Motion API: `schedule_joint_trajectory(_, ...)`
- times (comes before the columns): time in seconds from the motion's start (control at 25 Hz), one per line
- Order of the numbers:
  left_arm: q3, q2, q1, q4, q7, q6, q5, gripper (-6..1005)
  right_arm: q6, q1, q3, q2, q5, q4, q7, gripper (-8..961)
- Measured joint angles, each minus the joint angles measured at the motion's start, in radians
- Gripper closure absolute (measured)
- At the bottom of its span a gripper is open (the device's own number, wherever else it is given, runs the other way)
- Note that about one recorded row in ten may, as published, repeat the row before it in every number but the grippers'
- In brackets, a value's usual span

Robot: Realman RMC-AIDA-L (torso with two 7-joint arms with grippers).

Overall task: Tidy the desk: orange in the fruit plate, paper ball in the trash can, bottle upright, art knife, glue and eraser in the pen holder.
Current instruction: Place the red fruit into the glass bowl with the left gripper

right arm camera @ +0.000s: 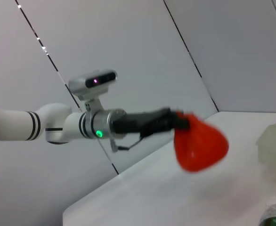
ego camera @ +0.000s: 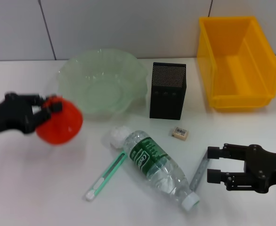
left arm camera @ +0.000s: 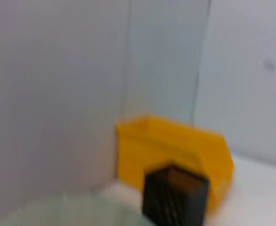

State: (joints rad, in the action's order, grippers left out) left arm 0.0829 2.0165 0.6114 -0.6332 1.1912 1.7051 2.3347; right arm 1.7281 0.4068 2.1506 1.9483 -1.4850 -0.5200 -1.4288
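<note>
The left gripper (ego camera: 47,107) is holding the orange (ego camera: 59,121) by its upper part, jaws closed against the fruit; in the right wrist view the orange (right arm camera: 200,143) is hanging clear above the bench (ego camera: 44,188). It is sitting just beside the near-left rim of the fruit plate (ego camera: 102,84), not yet over the bowl.

The right gripper (ego camera: 216,165) is waiting low over the bench on the right, jaws spread open and gripping nothing, next to a grey strip-like tool (ego camera: 200,173) I cannot identify for sure.

Farther out, the bottle (ego camera: 157,165) is lying on its side, the paper ball (ego camera: 117,137) touching its base, a green-and-white knife-like tool (ego camera: 106,175) beside it. The eraser (ego camera: 180,133) is resting near the pen holder (ego camera: 167,90), and the trash can (ego camera: 237,61) is standing at the back right.

The risk, as I judge it: the hold is high and narrow on a round fruit, so it may be slipping out during the carry, or the fruit may clip the wavy rim and shove the plate. Released too high, it could be rolling out of the shallow bowl.
</note>
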Motion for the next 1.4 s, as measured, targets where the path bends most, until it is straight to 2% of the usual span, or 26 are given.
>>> schedule_joint_trajectory(0.12,0.000,0.013,0.007,0.016,0.000,-0.039,-0.138,826,0.001,0.000,0.000,0.001,0.000,0.000,0.001,168)
schedule_joint_trajectory(0.24,0.002,0.029,0.033,0.056,-0.019,-0.133,-0.236,826,0.003,0.002,0.000,0.001,0.000,0.000,0.002,168)
schedule_joint_trajectory(0.28,0.002,0.038,0.056,0.097,-0.048,-0.214,-0.284,826,0.004,0.003,-0.001,0.001,0.000,-0.001,0.002,168)
schedule_joint_trajectory(0.36,0.004,0.042,0.068,0.118,-0.065,-0.253,-0.300,826,0.003,0.004,-0.002,0.002,0.000,-0.001,0.002,168)
schedule_joint_trajectory(0.44,0.015,0.049,0.107,0.189,-0.107,-0.372,-0.324,827,0.004,0.006,-0.003,0.003,0.000,-0.002,0.003,168)
schedule_joint_trajectory(0.48,0.015,0.049,0.107,0.189,-0.107,-0.372,-0.324,827,0.004,0.006,-0.003,0.003,0.000,-0.002,0.003,168)
schedule_joint_trajectory(0.68,0.025,0.053,0.170,0.308,-0.193,-0.575,-0.330,828,0.006,0.006,-0.004,0.004,0.000,-0.001,0.003,168)
schedule_joint_trajectory(0.88,0.018,0.056,0.204,0.384,-0.273,-0.692,-0.336,829,0.007,0.006,-0.006,0.004,0.000,0.000,0.003,168)
schedule_joint_trajectory(1.0,0.019,0.056,0.212,0.405,-0.294,-0.723,-0.343,830,0.006,0.006,-0.007,0.004,0.000,0.001,0.004,168)
schedule_joint_trajectory(1.36,0.025,0.056,0.238,0.432,-0.299,-0.799,-0.339,737,0.003,0.009,-0.008,0.004,0.000,-0.001,0.004,168)
schedule_joint_trajectory(1.4,0.025,0.056,0.238,0.432,-0.299,-0.799,-0.339,694,0.002,0.010,-0.008,0.004,0.000,-0.001,0.004,168)
